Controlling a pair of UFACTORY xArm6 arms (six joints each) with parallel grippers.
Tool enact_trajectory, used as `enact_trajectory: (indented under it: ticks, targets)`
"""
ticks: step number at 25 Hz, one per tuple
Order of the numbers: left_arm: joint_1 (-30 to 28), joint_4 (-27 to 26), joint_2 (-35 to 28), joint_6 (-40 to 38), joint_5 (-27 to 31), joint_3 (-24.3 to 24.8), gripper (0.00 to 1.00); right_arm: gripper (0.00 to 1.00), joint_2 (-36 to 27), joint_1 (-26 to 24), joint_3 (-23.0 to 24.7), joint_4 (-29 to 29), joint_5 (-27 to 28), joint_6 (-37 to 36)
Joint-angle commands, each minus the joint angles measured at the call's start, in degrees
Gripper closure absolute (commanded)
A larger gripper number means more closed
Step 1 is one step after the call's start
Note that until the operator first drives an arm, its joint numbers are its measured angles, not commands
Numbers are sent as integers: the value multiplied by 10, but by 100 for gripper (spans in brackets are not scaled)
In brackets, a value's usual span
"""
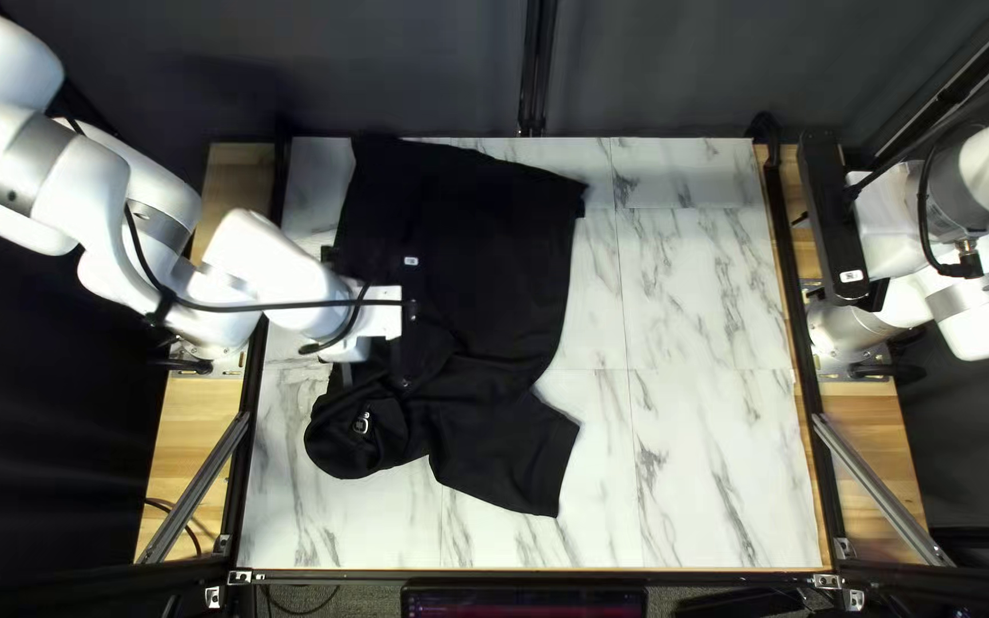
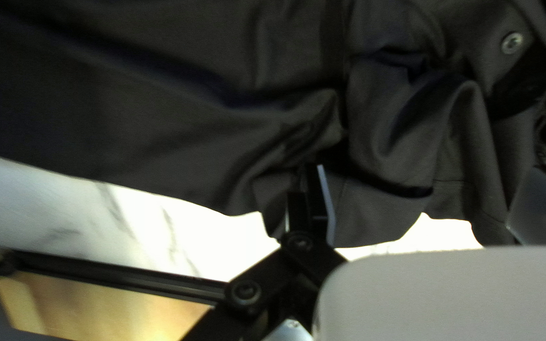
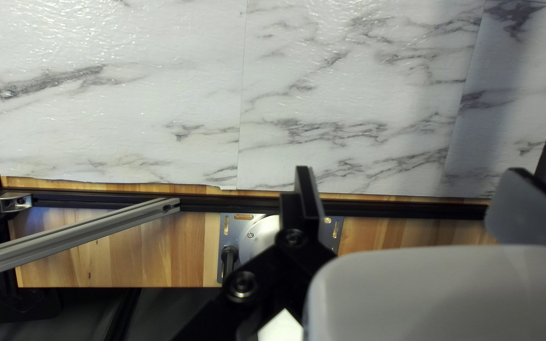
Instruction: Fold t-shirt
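A black t-shirt point(image 1: 483, 263) lies on the left half of the table, its wide body toward the far edge. A sleeve point(image 1: 517, 458) spreads nearer, beside the bunched collar point(image 1: 357, 441). My left gripper point(image 1: 340, 366) is over the shirt's left side near the collar. In the left wrist view my left gripper point(image 2: 428, 202) is wide open above wrinkled shirt cloth point(image 2: 412, 151); a button point(image 2: 512, 43) shows ahead. My right gripper point(image 1: 836, 218) is raised by the table's right edge, away from the shirt; in the right wrist view the right gripper point(image 3: 415, 196) stands open, holding nothing.
Marble-patterned table top point(image 1: 701, 458) shows right of the shirt and along the near side. Black frame rails point(image 1: 804, 343) border it, with wooden strips outside them. A cable point(image 1: 277, 306) hangs along my left arm, across the shirt's left side.
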Motion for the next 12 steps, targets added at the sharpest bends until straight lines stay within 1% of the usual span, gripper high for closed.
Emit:
enact_trajectory:
  ticks: [1,3,5,8,11,12]
  targets:
    - [13,6,-2,-14,-10,11,0,0,0,0,0,0,0,0]
    - [30,14,-1,-17,-24,21,0,0,0,0,0,0,0,0]
    - [52,23,13,-16,-48,29,0,0,0,0,0,0,0,0]
    - [73,33,28,-18,-68,35,0,0,0,0,0,0,0,0]
    - [86,35,40,-20,-68,31,0,0,0,0,0,0,0,0]
    - [89,31,44,-18,-56,24,0,0,0,0,0,0,0,0]
